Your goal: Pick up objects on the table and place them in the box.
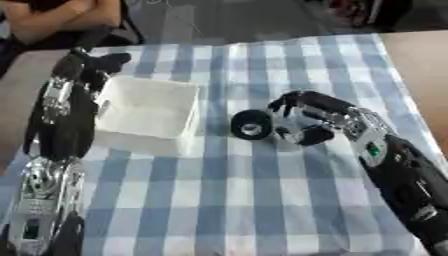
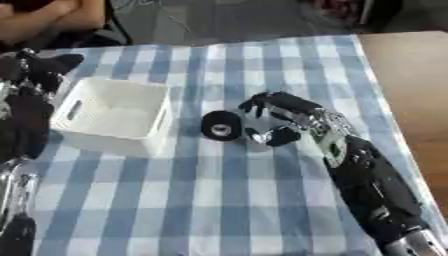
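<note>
the right robot hand point(image 1: 306, 117) curls beside the black roll point(image 1: 252, 125) on the bench point(image 1: 262, 200), apparently not yet grasping; next, closing, lifting left to the box point(image 1: 149, 112).

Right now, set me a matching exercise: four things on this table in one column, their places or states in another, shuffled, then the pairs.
Things:
1. white box
2. black roll
3. right hand
4. left hand

States:
A. lies on the checked cloth, just right of the box
B. fingers curled, beside the roll
C. holds nothing inside
D. at the box's far left corner

Pairs: 1-C, 2-A, 3-B, 4-D
</note>
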{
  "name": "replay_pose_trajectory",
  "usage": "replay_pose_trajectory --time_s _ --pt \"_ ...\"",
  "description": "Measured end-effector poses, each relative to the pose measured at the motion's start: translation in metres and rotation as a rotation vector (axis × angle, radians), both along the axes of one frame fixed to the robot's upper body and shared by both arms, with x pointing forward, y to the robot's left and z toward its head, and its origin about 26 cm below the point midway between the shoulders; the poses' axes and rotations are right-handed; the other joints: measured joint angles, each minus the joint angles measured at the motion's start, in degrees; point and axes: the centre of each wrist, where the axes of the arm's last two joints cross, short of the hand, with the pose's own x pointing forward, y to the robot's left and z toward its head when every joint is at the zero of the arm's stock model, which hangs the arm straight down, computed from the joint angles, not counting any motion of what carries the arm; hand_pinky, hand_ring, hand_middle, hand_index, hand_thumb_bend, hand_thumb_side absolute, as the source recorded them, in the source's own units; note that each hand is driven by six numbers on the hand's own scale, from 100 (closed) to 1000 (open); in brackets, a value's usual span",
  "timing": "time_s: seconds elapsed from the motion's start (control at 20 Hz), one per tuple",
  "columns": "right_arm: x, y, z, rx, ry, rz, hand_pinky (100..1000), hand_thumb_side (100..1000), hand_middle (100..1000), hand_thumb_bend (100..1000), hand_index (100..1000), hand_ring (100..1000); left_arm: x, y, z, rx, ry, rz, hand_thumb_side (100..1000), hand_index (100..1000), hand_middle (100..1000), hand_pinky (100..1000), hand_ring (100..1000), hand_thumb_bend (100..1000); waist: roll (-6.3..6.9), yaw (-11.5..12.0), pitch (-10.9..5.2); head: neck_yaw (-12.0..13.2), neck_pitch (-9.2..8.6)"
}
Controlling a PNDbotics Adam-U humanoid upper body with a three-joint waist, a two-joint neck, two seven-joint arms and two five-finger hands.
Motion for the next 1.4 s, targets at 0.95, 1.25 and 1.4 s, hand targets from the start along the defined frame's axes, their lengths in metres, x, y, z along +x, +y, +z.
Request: replay_pose_trajectory --time_s 0.95,1.25,1.4 --pt "0.01 0.013 0.013 -0.01 -0.03 0.018 906 412 744 203 898 663 0.001 -0.004 0.002 -0.004 -0.008 -0.018 943 636 957 911 742 100 0.14 1.4 0.35 -0.5 -0.03" --pt "0.01 0.016 0.014 -0.013 -0.034 0.026 906 411 745 198 898 664 0.001 -0.004 0.002 -0.006 -0.007 -0.02 944 636 957 912 743 100 0.15 1.4 0.36 -0.5 -0.03" --pt "0.01 0.016 0.014 -0.015 -0.034 0.03 905 413 746 200 899 667 0.001 -0.004 0.002 -0.006 -0.007 -0.02 943 636 957 912 743 100 0.15 1.4 0.36 -0.5 -0.03"
